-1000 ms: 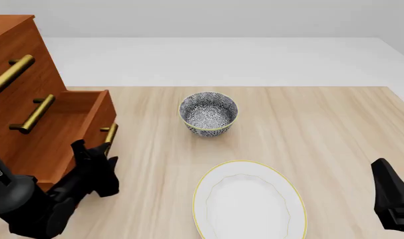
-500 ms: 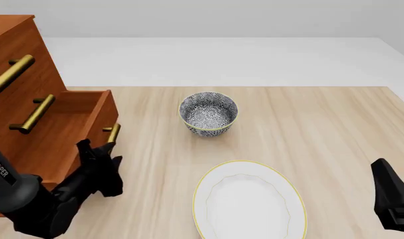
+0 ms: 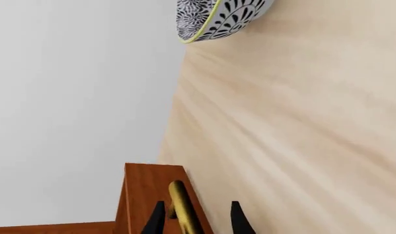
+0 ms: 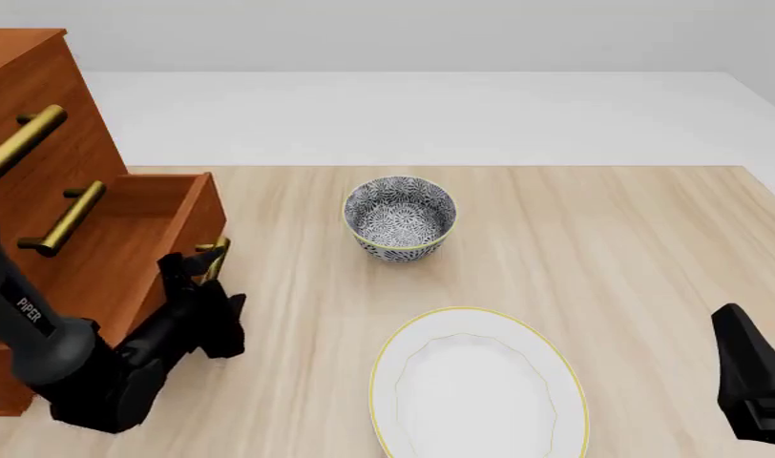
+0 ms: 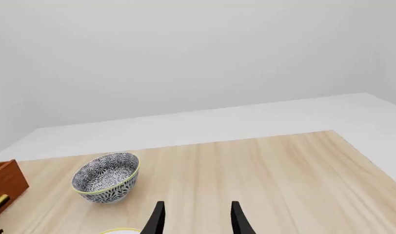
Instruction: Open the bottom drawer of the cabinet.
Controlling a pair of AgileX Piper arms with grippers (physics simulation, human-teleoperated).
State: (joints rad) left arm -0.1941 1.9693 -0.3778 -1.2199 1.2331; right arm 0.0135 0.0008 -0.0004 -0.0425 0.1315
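At far left the cabinet [image 4: 31, 143] stands with its bottom drawer [image 4: 146, 239] pulled slightly farther out than a second ago. The left gripper [image 4: 207, 277] stays open around the drawer's brass handle [image 3: 184, 209]. The right gripper [image 5: 195, 217] hangs parted, unmoved.

Only legible txt: "PIPER" in small white caps on the black link of the left arm [image 4: 37, 329], front view, approx 8 o'clock of frame, letters running slanted along the link. No other txt, nos. or signs readable: none on the cabinet [image 4: 44, 191], the patterned bowl [image 4: 399, 216], the plate [image 4: 477, 386] or the right arm [image 4: 750, 386]. Both wrist views carry no lettering at all.
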